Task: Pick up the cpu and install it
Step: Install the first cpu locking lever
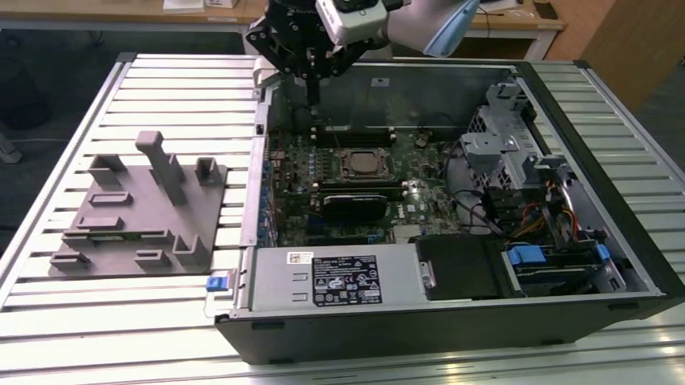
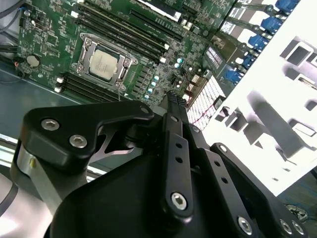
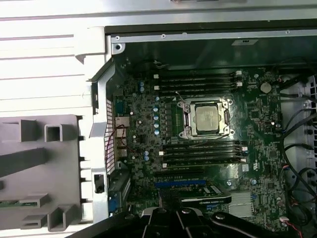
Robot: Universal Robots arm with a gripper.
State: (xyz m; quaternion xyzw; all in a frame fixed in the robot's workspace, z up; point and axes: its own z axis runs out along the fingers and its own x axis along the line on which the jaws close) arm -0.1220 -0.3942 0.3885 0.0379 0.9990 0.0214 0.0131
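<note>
The cpu (image 1: 364,164) lies flat in the metal-framed socket (image 1: 340,154) on the green motherboard inside the open computer case; its pale silvery top also shows in both wrist views (image 2: 105,62) (image 3: 207,118). My gripper (image 1: 314,95) hangs above the far part of the case, over the rear edge of the motherboard and well apart from the cpu. Its black fingers (image 2: 172,106) are pressed together with nothing between them. The gripper's dark body (image 3: 171,220) sits at the edge of the first wrist view.
The case (image 1: 599,104) lies on its side on a slatted metal table (image 1: 64,321). A grey holder block (image 1: 139,208) with upright posts sits on the exterior view's left. A power supply (image 1: 332,277), drive cage (image 1: 503,120) and cables (image 1: 535,216) crowd the case's near and right parts.
</note>
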